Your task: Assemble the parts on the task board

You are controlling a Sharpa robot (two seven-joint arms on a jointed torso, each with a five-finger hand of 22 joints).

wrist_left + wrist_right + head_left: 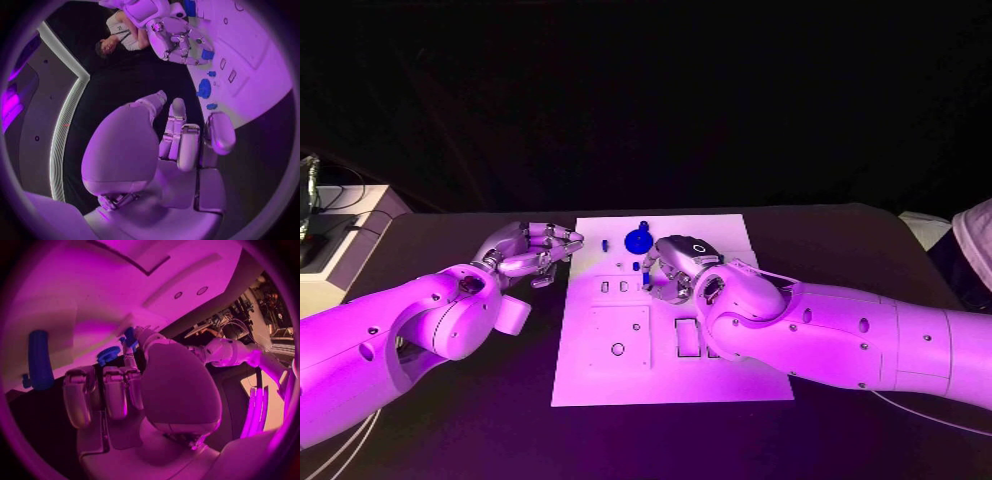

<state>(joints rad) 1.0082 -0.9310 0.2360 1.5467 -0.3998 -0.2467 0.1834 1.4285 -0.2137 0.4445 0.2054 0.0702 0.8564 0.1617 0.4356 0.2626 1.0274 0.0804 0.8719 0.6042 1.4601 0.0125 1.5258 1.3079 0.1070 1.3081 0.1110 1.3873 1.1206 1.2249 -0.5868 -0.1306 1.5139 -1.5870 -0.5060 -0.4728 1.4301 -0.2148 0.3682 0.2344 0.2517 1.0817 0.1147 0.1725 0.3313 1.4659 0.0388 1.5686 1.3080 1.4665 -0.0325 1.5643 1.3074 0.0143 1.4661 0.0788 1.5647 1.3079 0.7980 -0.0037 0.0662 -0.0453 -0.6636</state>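
**Task board assembly — early stage, most parts loose**

I have the right hand [678,266] over the middle of the task board [668,380], just near of the round blue gear-like part [639,240]. The right wrist view shows a small blue part [129,336] at its fingertips; it looks pinched there, though I cannot be sure it is lifted off the board. The same round blue gear-like part lies just beside the fingers, and a long blue bar [39,360] lies further off on the board.

The left hand [528,250] sits at the board's left edge, fingers curled in; I see nothing in it.

Judgement: little is done. Several blue parts lie loose at the far end, and the rectangular slots [687,337] and round hole [617,349] nearer me look unfilled. Nearly all seating remains.
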